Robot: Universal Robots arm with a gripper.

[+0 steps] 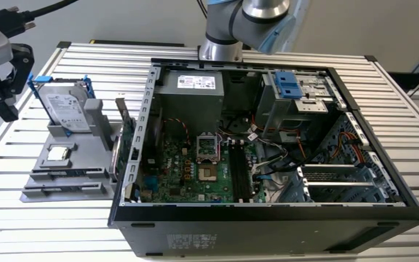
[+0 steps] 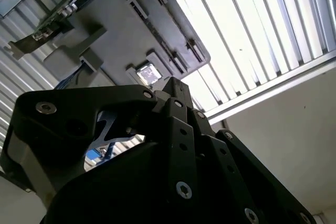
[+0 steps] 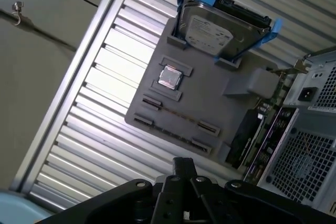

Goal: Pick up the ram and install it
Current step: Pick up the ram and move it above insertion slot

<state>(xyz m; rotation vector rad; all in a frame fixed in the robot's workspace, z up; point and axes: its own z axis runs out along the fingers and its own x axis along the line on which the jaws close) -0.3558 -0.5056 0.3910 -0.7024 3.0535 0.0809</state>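
My gripper [image 1: 7,112] hangs above the slatted table at the exterior view's far left, beside the grey parts holder [image 1: 85,155]. Its black fingers meet at the tip in both wrist views [image 2: 173,83] [image 3: 184,162], shut with nothing between them. A thin dark strip [image 3: 179,115] lies in one long slot of the holder; it could be the ram on edge, but I cannot tell. The open computer case [image 1: 384,180] lies at the centre. Its motherboard [image 1: 173,180] shows long black slots [image 1: 240,174].
On the holder stand a silver hard drive in a blue frame [image 1: 65,109] [image 3: 215,27], a small square chip [image 1: 58,153] [image 3: 170,77] and a green expansion card [image 1: 128,143] next to the case wall. The arm's base [image 1: 220,49] rises behind the case.
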